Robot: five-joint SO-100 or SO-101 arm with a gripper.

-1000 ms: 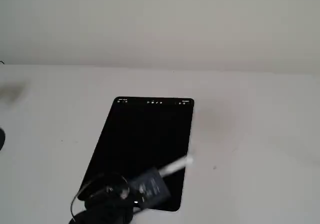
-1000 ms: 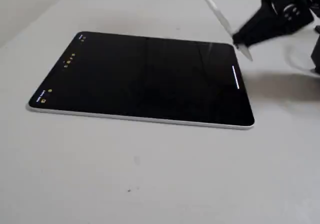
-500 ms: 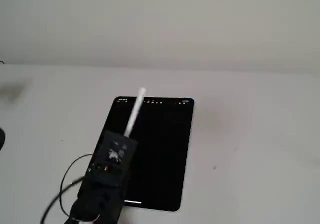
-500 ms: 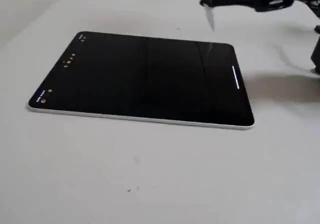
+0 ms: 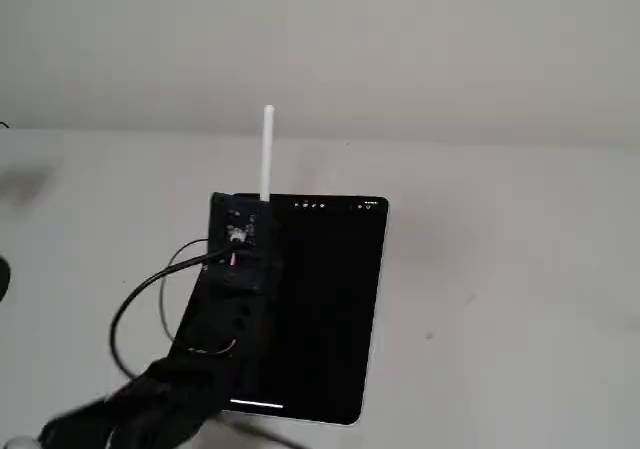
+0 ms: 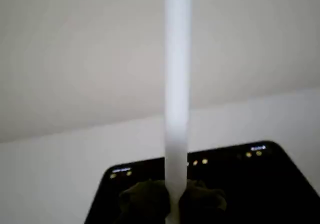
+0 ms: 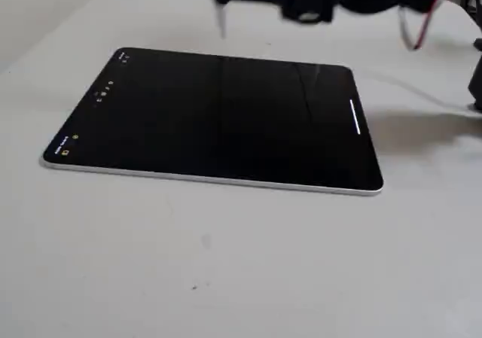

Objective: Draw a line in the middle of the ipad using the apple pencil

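Claw [image 6: 172, 200]: pinching the pencil between two dark fingers [image 6: 145, 199], seen closest in the wrist view; in a fixed view [image 5: 262, 204] poised over the upper left corner of the tablet.
Pencil [image 6: 177, 84]: white, gripped near one end, rising straight out from the claw; in a fixed view [image 5: 267, 154] sticking up past the tablet's top edge; in the other fixed view [image 7: 221, 18] only a blurred pale tip shows below the claw, above the far edge of the tablet; contact with the glass cannot be told.
Tablet [image 5: 325, 309]: flat on the table, right under and beyond the claw; dark screen, a row of small icons along one short edge [image 7: 102, 93], a thin white bar near the opposite edge; no drawn line visible on the screen.
Arm [image 5: 215, 319]: black, stretching back from the claw across the left part of the tablet, with loose cables [image 5: 140, 299] beside it.
Table [image 7: 226, 270]: plain white, around the tablet on all sides.
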